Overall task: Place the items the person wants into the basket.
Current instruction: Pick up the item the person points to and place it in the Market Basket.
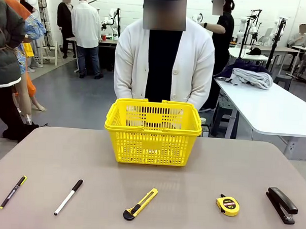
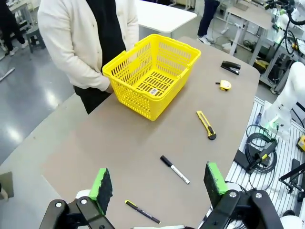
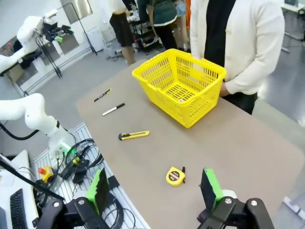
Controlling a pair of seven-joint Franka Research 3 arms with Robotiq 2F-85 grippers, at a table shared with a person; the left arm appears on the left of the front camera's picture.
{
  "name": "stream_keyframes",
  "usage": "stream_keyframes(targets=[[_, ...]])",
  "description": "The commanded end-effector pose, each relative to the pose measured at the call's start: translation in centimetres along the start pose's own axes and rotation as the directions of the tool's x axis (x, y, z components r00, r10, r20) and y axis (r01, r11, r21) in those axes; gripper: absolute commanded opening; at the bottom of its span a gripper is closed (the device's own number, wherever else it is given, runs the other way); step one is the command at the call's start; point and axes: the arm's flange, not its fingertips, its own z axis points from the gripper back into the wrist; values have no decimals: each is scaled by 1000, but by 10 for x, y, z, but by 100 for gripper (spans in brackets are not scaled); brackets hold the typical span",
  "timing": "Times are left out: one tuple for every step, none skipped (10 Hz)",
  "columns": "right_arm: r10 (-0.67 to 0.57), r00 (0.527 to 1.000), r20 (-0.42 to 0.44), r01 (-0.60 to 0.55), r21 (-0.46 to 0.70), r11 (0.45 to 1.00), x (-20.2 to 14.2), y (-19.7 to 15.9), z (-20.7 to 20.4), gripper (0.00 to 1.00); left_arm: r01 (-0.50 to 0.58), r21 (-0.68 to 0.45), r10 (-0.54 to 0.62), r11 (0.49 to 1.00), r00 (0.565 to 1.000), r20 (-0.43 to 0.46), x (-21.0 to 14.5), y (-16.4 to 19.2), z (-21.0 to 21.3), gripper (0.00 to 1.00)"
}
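The yellow basket (image 1: 153, 130) stands empty at the table's far middle, right in front of the person (image 1: 164, 64), whose hands hang behind it. Along the near edge lie the black pen (image 1: 13, 191) at the left, the tape measure (image 1: 228, 205) and the black stapler (image 1: 281, 205) at the right. My left gripper (image 2: 157, 183) hovers open high above the pen (image 2: 142, 212). My right gripper (image 3: 155, 186) is open too, high over the tape measure (image 3: 175, 176). Neither holds anything.
A white marker (image 1: 68, 197) and a yellow utility knife (image 1: 140, 203) lie between the pen and the tape measure. Bare tabletop (image 1: 150, 180) separates the row of tools from the basket. Behind stands a white table (image 1: 275, 112) with clothes.
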Motion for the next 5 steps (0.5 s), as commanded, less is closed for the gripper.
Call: stream_keyframes(targets=[[17,997,-79,-17,3,1000,-1,-2,-5,100,2,13,-2,1000,1000,24,2,-7,-12,100],[0,1000,0,0,0,1000,0,0,0,100,0,0,0,1000,1000,0,0,0,0,100],[0,1000,0,0,0,1000,0,0,0,100,0,0,0,1000,1000,0,0,0,0,100],[0,1000,0,0,0,1000,0,0,0,100,0,0,0,1000,1000,0,0,0,0,100],[0,1000,0,0,0,1000,0,0,0,100,0,0,0,1000,1000,0,0,0,0,100]])
